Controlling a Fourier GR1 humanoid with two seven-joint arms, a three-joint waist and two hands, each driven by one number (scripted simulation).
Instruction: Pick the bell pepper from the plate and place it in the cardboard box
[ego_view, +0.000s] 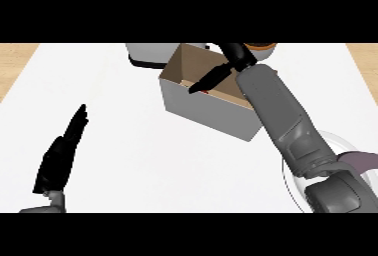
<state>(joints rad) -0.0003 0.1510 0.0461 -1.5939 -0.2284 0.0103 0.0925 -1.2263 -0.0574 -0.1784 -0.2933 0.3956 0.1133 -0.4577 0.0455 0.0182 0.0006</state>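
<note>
Bell pepper in cardboard box, under right robot hand

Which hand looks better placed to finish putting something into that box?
The right hand: it reaches over the open cardboard box, fingers pointing inside. The left hand rests open on the counter, apart from the box.

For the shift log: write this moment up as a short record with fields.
surface: white counter top
cardboard box: open-topped cardboard box, behind the centre
right hand: right hand over the box's opening, fingers pointing down into it
bell pepper: a small red patch shows inside the box by the fingertips; too little to be sure it is the pepper
plate: plate at lower right, largely hidden by the right forearm
left hand: left hand resting open at lower left
behind the box: grey and black container, partly hidden
</note>
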